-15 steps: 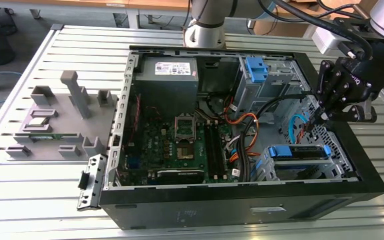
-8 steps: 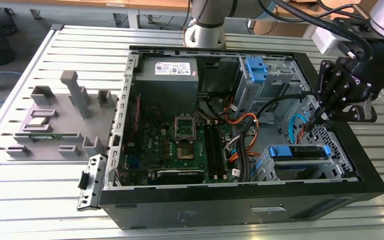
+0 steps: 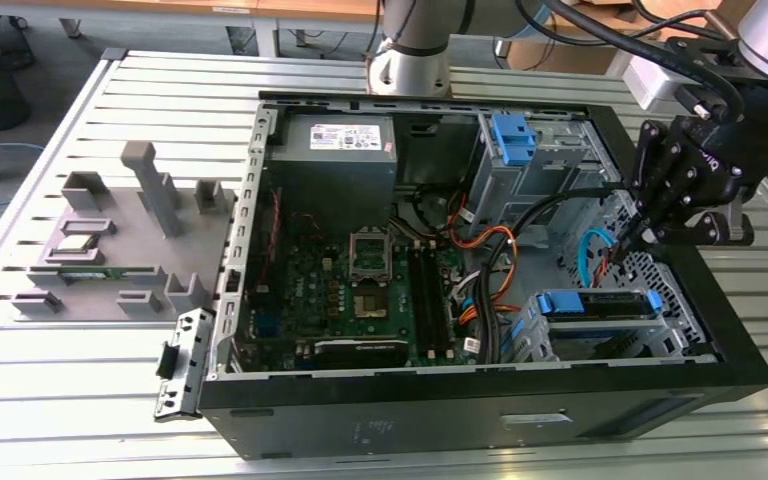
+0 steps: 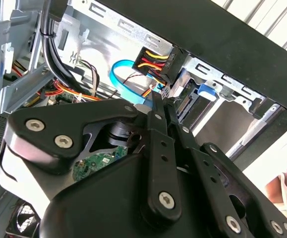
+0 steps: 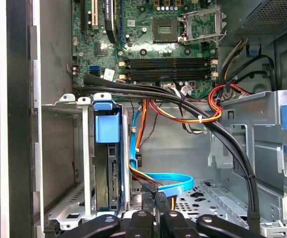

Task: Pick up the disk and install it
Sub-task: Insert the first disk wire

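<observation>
Pincer (image 4: 156, 102): closed together, beside blue cable (image 5: 178, 179)
Disk (image 5: 107, 171): seated in its cage (image 5: 66, 105)
Risk: we judge the tips could snag loose wires (image 5: 183, 118)

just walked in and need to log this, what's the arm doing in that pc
The arm's hand is down inside the open case, close to a blue cable beside the drive cage. The disk, on its blue rails, already sits in that cage. The hand is next to it, not on it.
</observation>
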`<state>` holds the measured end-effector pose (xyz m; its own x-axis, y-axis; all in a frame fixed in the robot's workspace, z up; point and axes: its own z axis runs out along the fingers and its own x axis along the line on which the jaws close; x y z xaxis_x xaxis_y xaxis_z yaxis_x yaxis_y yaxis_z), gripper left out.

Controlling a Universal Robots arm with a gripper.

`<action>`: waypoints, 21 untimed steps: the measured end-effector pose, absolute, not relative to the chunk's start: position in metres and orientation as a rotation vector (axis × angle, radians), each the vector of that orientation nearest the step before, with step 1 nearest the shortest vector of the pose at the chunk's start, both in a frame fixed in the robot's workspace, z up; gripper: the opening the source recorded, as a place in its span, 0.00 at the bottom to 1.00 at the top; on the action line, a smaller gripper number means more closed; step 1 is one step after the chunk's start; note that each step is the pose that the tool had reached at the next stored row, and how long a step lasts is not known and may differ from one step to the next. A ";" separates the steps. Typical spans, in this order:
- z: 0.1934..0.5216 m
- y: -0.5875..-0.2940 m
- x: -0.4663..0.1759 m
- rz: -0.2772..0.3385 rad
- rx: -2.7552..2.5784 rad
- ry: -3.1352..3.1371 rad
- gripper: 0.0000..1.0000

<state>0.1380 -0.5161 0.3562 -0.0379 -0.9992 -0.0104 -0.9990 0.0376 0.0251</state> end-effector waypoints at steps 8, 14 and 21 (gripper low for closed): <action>0.352 -0.516 0.138 -0.032 2.169 -2.253 0.18; 0.352 -0.516 0.138 -0.032 2.169 -2.253 0.31; 0.351 -0.516 0.132 -0.027 2.166 -2.251 0.31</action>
